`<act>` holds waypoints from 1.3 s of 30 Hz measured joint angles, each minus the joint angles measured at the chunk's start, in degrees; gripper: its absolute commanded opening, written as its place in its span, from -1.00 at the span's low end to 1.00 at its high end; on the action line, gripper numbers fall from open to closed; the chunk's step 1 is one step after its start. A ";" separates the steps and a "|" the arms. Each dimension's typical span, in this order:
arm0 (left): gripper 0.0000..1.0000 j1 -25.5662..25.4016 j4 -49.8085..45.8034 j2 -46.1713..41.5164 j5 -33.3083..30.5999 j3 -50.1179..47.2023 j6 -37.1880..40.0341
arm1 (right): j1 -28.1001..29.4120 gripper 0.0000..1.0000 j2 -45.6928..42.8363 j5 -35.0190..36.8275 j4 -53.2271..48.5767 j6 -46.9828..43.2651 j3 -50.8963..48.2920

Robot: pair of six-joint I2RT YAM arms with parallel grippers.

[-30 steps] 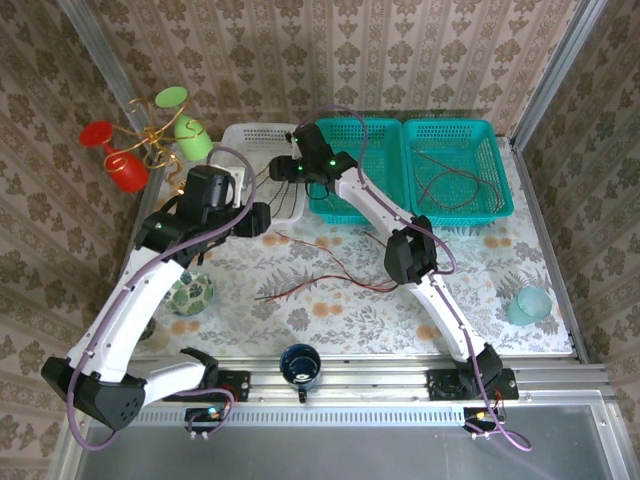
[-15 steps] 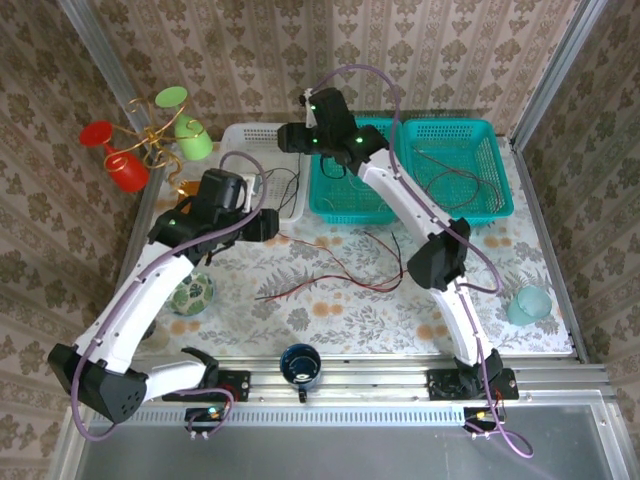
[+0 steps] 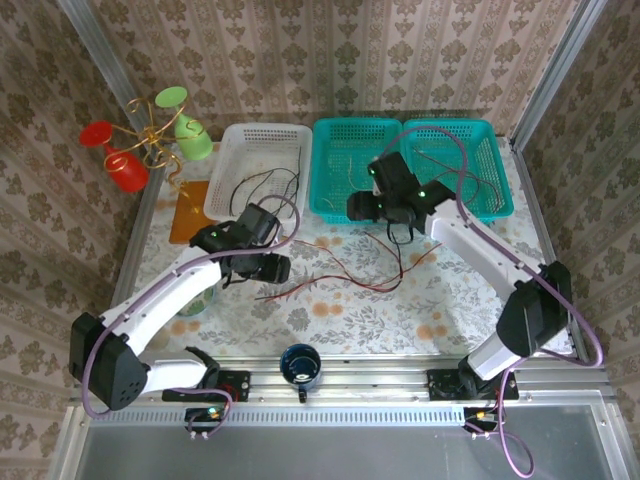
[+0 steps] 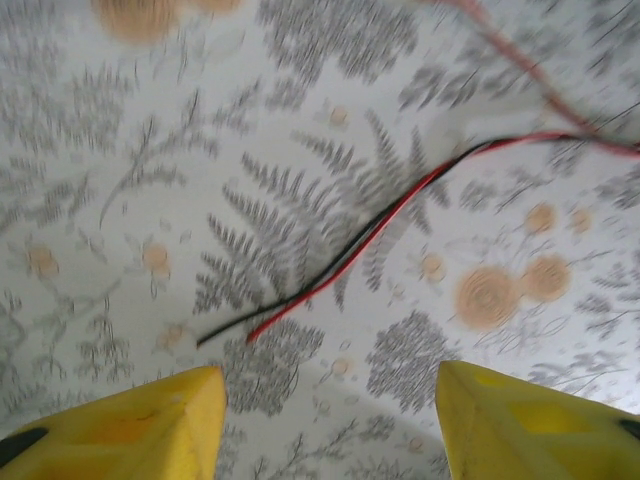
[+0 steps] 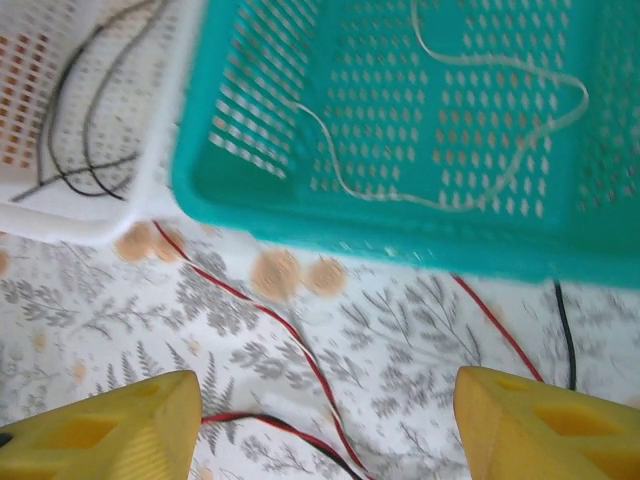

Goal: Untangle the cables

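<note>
Over the floral tabletop, the left gripper hovers with fingers apart and empty above the red-and-black cables; the right gripper, also spread wide and empty, hangs beside the teal basket.

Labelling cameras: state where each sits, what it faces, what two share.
Top external: above, behind the bases, looking down at the table; left arm, right arm show.
Left wrist: on the left arm, facing down at the red-and-black cable; yellow jaws apart.
Right wrist: on the right arm, facing down at the teal basket; jaws apart.
Shared: top external also shows that basket.
</note>
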 measured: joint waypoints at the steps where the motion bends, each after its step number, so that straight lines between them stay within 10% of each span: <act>1: 0.15 0.00 -0.44 0.07 -0.09 -1.05 -0.55 | -0.07 0.38 -1.25 0.00 0.26 0.59 -2.60; 16: 0.24 1.49 7.89 7.65 2.89 -12.33 -7.41 | -0.15 0.35 -7.04 -2.34 6.10 7.76 -15.58; 26: -0.21 4.94 10.95 8.55 2.23 -13.97 -9.22 | 1.05 0.33 -7.30 -5.35 9.79 12.74 -20.94; 39: -0.22 5.11 9.64 10.69 -4.46 -14.16 -8.57 | 1.05 0.33 -7.28 -5.81 10.16 12.74 -19.34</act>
